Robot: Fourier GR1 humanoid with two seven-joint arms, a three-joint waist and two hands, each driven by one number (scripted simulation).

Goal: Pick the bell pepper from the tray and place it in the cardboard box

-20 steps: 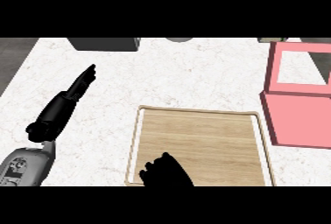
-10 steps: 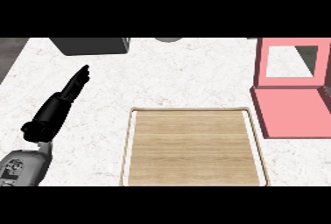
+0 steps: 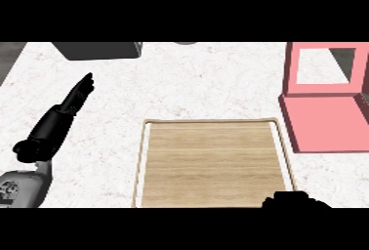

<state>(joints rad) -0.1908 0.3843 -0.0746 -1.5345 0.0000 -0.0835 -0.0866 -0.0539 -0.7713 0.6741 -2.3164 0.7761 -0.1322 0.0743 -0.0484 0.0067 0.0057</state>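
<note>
Bell pepper not in sight; right robot hand (image 3: 294,200) back at the bottom edge.

No pepper visible on the pale wooden rectangular tray (image 3: 213,161), its board bare, nor in the open pink box (image 3: 324,127) just right of it. The right robot hand was over the tray 1 s ago, out of view 0.5 s ago, and now peeks in at the tray's near-right corner (grip: can't tell, maybe hiding the pepper). So prob. mid-carry, w/ placing not done. The left robot hand (image 3: 61,119) rests w/ fingers straight on the white marbled worktop (image 3: 194,83).
</note>
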